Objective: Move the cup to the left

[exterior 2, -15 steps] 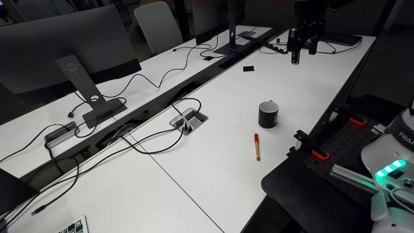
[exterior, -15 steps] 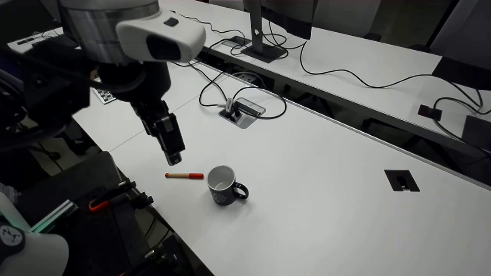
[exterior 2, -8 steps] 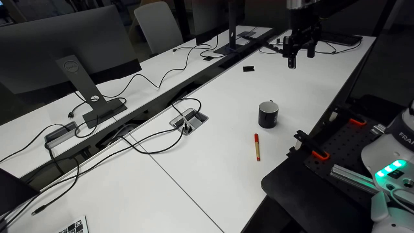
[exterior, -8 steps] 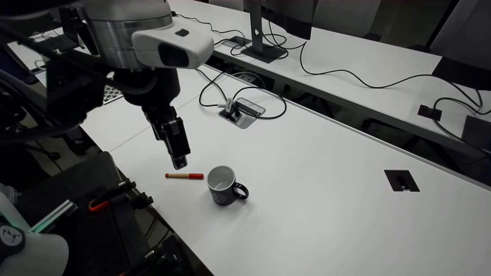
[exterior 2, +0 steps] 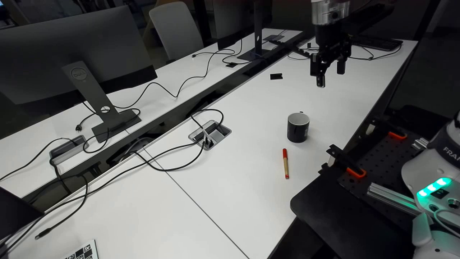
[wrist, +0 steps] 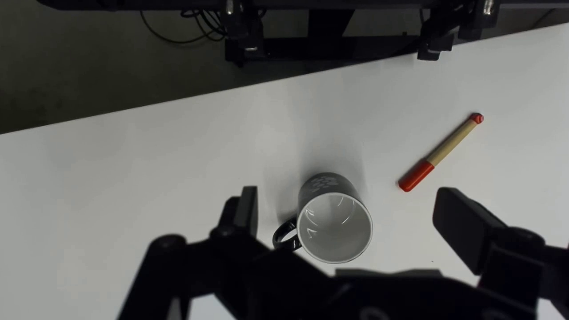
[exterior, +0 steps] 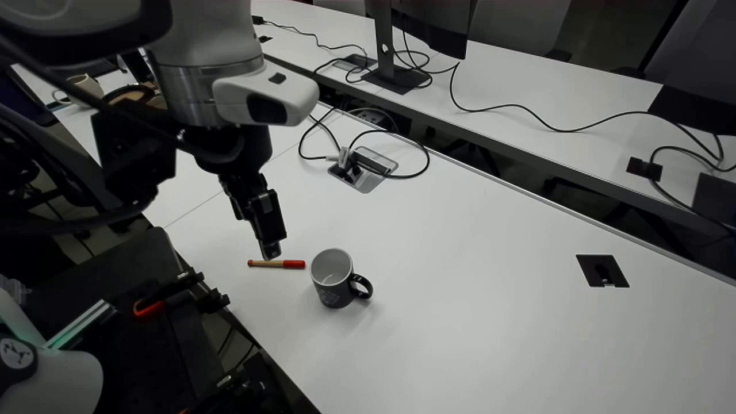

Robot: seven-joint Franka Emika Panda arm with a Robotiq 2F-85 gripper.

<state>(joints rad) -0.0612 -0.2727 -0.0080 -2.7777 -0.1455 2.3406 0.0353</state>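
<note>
The cup (exterior: 336, 292) is a small black mug with a whitish inside. It stands upright on the white table in both exterior views, also here (exterior 2: 297, 132). In the wrist view the cup (wrist: 335, 233) lies between the open fingers, with its handle towards the left finger (wrist: 246, 211). The handle is partly covered by the gripper in that view. My gripper (exterior 2: 331, 77) is open and empty, in the air above the table and apart from the cup. In the wrist view the gripper (wrist: 349, 211) has its jaws wide apart.
A red and tan pen-like stick (exterior 2: 285, 164) lies on the table beside the cup. A socket box (exterior: 363, 168) with cables sits in the table. Clamps (exterior 2: 345, 162) and a black base plate stand along the table's edge on the robot's side. A monitor stand (exterior: 391, 57) is farther back.
My gripper has come down lower and a little closer to the cup, staying open. The cup and the stick have not moved.
</note>
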